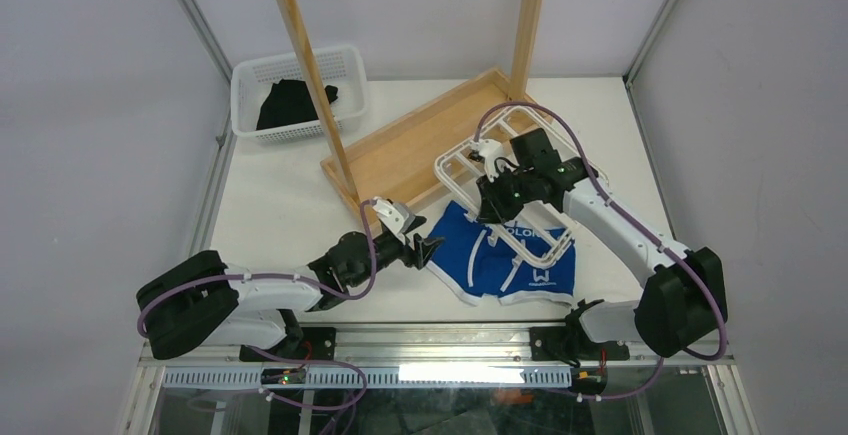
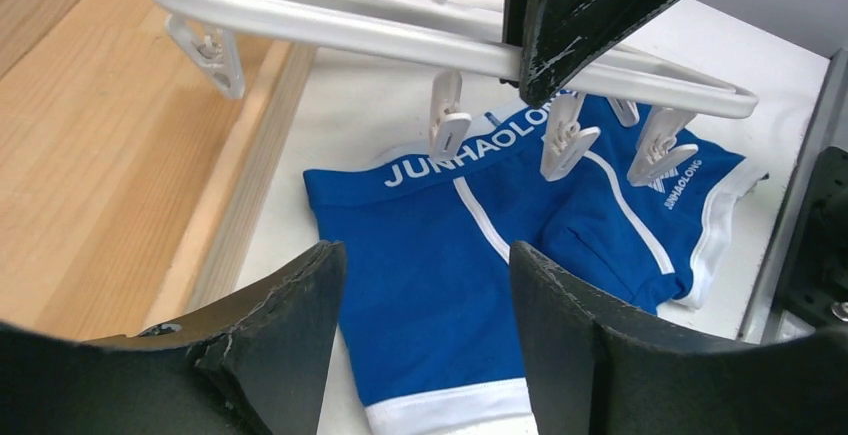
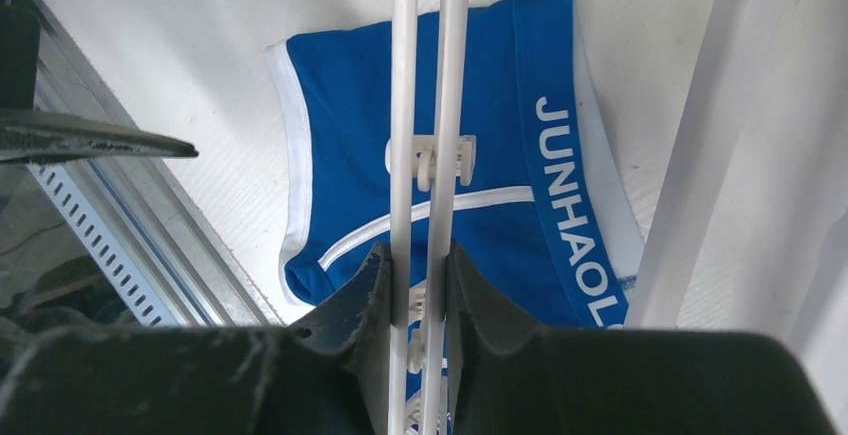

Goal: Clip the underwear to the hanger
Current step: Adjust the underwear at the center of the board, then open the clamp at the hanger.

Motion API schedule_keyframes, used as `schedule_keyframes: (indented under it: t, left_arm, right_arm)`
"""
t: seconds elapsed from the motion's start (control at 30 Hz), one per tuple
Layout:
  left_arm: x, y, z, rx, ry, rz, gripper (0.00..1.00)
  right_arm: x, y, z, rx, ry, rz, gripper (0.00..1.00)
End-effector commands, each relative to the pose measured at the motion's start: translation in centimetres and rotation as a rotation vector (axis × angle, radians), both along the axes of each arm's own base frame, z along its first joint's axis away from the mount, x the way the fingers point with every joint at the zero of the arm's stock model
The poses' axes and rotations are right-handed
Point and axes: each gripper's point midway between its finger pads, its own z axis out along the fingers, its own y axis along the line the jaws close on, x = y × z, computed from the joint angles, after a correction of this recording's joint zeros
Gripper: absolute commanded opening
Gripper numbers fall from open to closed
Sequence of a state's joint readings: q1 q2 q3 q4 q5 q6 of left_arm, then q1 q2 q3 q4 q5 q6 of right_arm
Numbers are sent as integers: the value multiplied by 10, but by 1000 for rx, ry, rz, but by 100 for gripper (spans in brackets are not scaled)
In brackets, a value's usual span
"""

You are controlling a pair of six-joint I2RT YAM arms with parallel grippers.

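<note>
Left gripper [image 1: 428, 244]: jaws spread, nothing between them. Underwear [image 1: 505, 260] lies flat just ahead of its fingertips, waistband on the far side. Right gripper [image 3: 420, 280]: clenched on the paired crossbars of the hanger [image 2: 300, 23], underwear directly beneath it. Clips [image 2: 565, 140] dangle over the waistband.

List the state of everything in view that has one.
underwear, lying flat on table, unclipped
hanger, held above underwear, clips dangling free
left gripper, open, empty
right gripper, shut on hanger
basket, holding black garment
</note>
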State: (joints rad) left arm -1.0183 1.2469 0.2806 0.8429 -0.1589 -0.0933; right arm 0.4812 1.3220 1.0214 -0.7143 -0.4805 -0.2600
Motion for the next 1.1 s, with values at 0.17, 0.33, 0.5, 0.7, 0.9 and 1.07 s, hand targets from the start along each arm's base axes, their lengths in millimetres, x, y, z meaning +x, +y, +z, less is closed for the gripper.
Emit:
schedule_keyframes:
  t: [0.17,0.33,0.5,0.7,0.9,1.07]
  left_arm:
    - [10,3,30,-96,-97,16,58]
    - [7,-1,26,-92,-102,-17,58]
    - [2,1,27,-101,-157,-54,58]
    - [1,-9,29,-103,-187,-138,56]
    - [-13,-28,36,-136,-191,-271,57]
    - [-9,-38,34,-120,-212,-294,62]
  right_arm:
    - [35,-5,49,-72,-280,140,0]
    - [34,-11,47,-116,-283,175,0]
    - [25,-9,44,-117,-228,199,0]
    - [15,-1,55,-44,-236,206,0]
    - [-3,7,62,40,-232,232,0]
    - [-3,7,64,64,-253,185,0]
